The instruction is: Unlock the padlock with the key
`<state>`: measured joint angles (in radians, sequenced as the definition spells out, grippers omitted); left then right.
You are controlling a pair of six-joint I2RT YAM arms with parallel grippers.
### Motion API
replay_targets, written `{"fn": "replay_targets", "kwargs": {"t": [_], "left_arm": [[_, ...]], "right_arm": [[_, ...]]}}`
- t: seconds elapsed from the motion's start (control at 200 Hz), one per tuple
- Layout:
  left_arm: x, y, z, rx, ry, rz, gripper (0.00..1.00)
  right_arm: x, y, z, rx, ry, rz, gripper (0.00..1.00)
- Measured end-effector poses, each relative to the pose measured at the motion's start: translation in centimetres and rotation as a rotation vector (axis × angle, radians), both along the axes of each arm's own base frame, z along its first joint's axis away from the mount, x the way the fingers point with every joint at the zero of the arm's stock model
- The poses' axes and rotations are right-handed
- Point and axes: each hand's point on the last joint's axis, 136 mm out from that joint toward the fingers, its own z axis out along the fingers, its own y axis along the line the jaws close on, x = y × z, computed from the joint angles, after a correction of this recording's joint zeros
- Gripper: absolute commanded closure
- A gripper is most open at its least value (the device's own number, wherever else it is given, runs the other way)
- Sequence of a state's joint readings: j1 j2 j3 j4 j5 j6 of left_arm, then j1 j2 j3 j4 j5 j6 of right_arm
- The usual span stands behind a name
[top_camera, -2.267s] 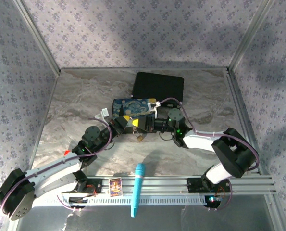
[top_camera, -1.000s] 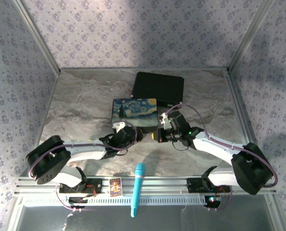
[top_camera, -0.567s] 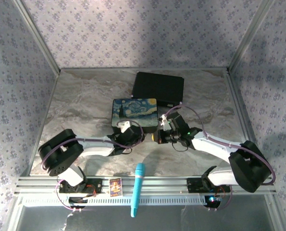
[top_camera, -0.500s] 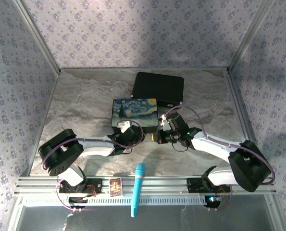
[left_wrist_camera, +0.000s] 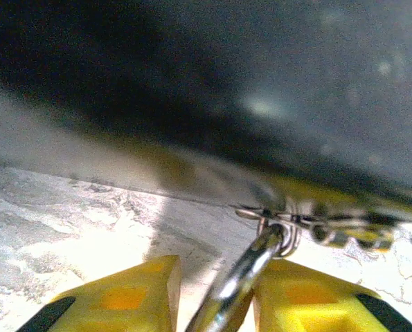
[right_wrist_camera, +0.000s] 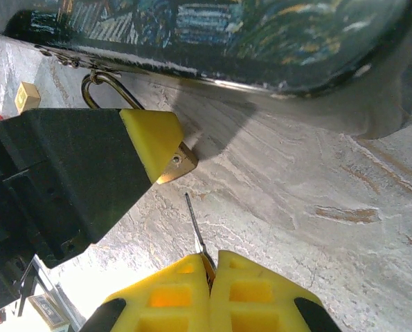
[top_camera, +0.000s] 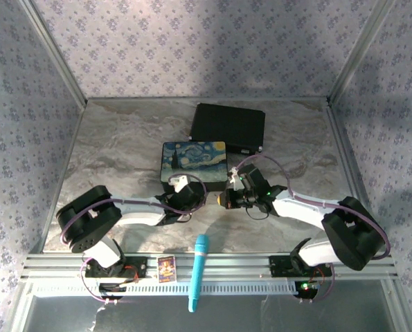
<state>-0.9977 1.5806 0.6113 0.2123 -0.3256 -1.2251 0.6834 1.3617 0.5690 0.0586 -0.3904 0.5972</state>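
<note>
The padlock (right_wrist_camera: 180, 160), smooth brass with a thin silver shackle, hangs from the clasp of the painted box (right_wrist_camera: 261, 34), clamped in the left gripper (left_wrist_camera: 216, 277); the right gripper (right_wrist_camera: 212, 266) pinches the key (right_wrist_camera: 194, 220), a thin silvery blade, near it but apart. Insertion seems in hand: the tip needs fine lining-up with the keyhole

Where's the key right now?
In the right wrist view, the key pokes from the right tool at bottom centre, its tip just short of the padlock, with the painted box beyond.
</note>
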Motion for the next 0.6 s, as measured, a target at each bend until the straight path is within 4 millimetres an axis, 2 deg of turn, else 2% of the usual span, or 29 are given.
{"fn": "replay_targets", "kwargs": {"t": [0.07,0.26,0.405,0.6], "left_arm": [[-0.1,0.0,-0.1,-0.005,0.000,0.001,0.71],[-0.1,-0.6,0.3,-0.044,-0.014,0.002,0.89],[-0.5,-0.8,0.7,-0.085,-0.017,-0.009,0.93],[-0.9,-0.2,1.2,-0.138,0.000,-0.022,0.93]], "right_arm": [[0.0,0.0,-0.1,0.003,0.003,-0.002,1.00],[-0.4,-0.1,-0.6,0.021,0.025,-0.014,1.00],[-0.9,0.3,-0.9,0.095,0.079,-0.021,1.00],[-1.3,0.5,-1.0,0.201,0.175,-0.018,1.00]]}}
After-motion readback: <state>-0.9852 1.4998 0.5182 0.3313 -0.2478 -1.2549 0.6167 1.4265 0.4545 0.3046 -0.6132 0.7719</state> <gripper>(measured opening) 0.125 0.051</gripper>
